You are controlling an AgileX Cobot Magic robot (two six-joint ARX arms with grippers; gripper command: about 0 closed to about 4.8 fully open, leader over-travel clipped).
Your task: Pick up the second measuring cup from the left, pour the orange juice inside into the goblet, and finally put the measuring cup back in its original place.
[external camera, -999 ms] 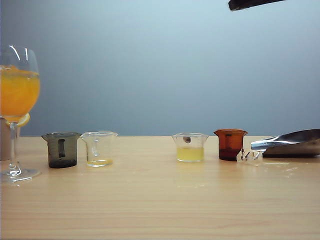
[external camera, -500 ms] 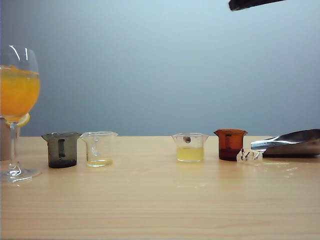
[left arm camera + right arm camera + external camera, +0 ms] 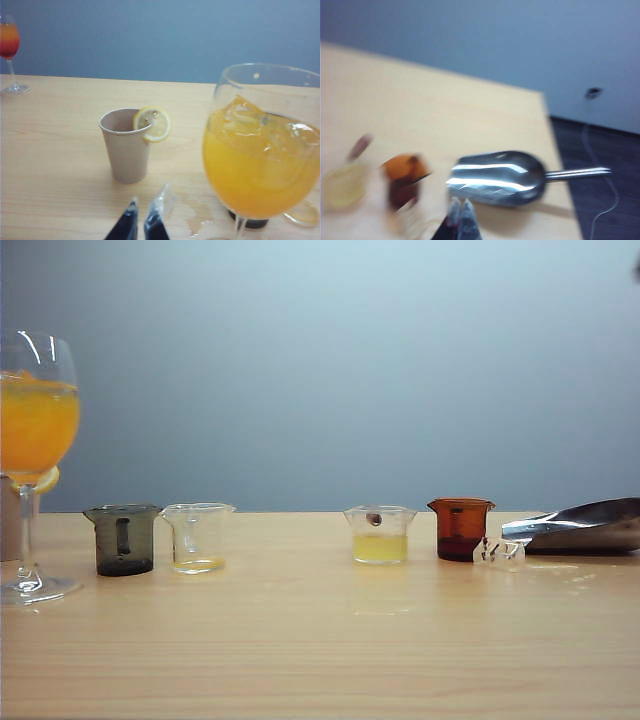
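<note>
Left gripper (image 3: 141, 220): sitting low over the table (image 3: 60, 165) in its wrist view; fingertips standing almost together with only a thin slit between them, gripping nothing
Spill (image 3: 200, 217): showing as a wet patch on the wood just beside those fingertips
Paper cup (image 3: 126, 146): standing upright just beyond the left gripper, carrying a lemon slice (image 3: 152, 124) on its rim
Goblet (image 3: 262, 150): standing close beside the left gripper, on the side away from the paper cup; holding the orange juice (image 3: 257, 185) to well over half its bowl
Far glass (image 3: 10, 52): standing well beyond the left gripper at the table's back edge, showing red and orange liquid
Right gripper (image 3: 460, 212): blurred in its wrist view, fingertips pressed together and holding nothing; not appearing in the exterior view
Metal scoop (image 3: 495, 177): lying on its side just beyond the right gripper, handle pointing off the table
Amber cup (image 3: 402, 180): standing near the right gripper, beside the scoop's mouth; the yellow-liquid cup (image 3: 342, 186) is sitting just past it
Second measuring cup (image 3: 198, 537): standing upright in the row beside the smoky grey cup (image 3: 124, 538), well apart from both grippers; keeping only a thin orange film at its bottom
</note>
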